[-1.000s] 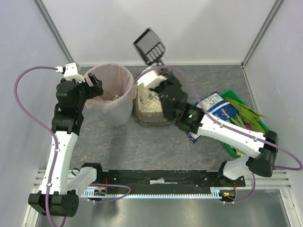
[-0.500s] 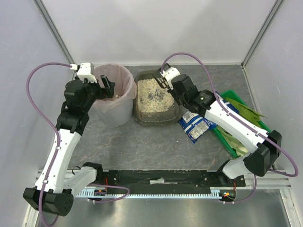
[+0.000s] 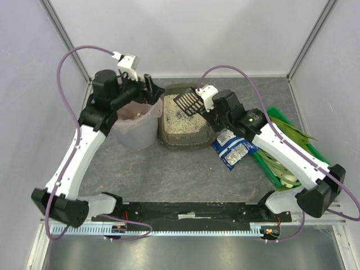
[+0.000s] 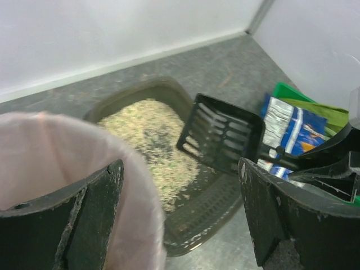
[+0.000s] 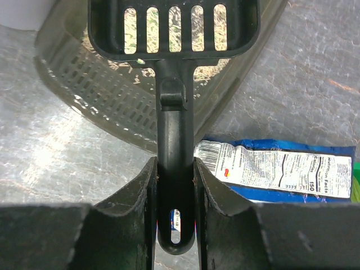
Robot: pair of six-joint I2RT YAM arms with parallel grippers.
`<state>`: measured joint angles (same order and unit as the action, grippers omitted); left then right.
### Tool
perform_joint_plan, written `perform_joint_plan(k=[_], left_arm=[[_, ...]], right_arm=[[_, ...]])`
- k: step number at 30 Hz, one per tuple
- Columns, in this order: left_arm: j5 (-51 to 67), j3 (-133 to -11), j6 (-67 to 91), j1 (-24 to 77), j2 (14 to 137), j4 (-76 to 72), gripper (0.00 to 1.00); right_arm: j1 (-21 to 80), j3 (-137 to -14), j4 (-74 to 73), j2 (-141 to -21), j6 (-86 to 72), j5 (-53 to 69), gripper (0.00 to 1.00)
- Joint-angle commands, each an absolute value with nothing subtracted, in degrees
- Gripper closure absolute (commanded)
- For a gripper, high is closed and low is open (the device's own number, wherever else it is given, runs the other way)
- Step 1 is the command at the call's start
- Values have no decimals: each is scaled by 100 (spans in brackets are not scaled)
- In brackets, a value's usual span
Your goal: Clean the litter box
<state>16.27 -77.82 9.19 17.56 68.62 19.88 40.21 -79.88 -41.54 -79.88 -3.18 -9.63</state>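
Item: shallow dark grey-brown plastic litter box (image 3: 181,142), rectangular with rounded corners, which stood on the grey stone-patterned bench (image 3: 169,174) at upper centre of the top view and held pale beige granules (image 3: 177,118), heaped toward its left half. Just left of it, nearly touching, stood a round translucent bin with a pink liner (image 3: 135,134). A black slotted plastic scoop (image 3: 188,102) was held over the upper right part of the tray, with its head tilted. Whether it met the granules could not be told. The right pincer (image 5: 174,169) was clamped on the scoop's handle, fingers pressed against both sides. The left pincer (image 3: 152,89) hung at the bin's upper right rim, between bin and tray, with its jaws spread wide and nothing between them. A crumpled blue and white snack packet (image 3: 236,151) lay flat on the bench just right of the tray. A green plastic crate (image 3: 274,114) of leafy vegetables (image 3: 292,135) occupied the right side, partly under the right arm.
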Motion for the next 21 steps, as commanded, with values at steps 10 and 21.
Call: perform_joint_plan(k=[10,21], left_arm=[[3137,-8658,1345,2267,8138,2294,11],[3647,-8262,1608,2294,8191,1942,24]], right_arm=[[3990,-7489,-3780,-6470,343,228,100],[3990,-7514,-3788,-6284,571,685,100]])
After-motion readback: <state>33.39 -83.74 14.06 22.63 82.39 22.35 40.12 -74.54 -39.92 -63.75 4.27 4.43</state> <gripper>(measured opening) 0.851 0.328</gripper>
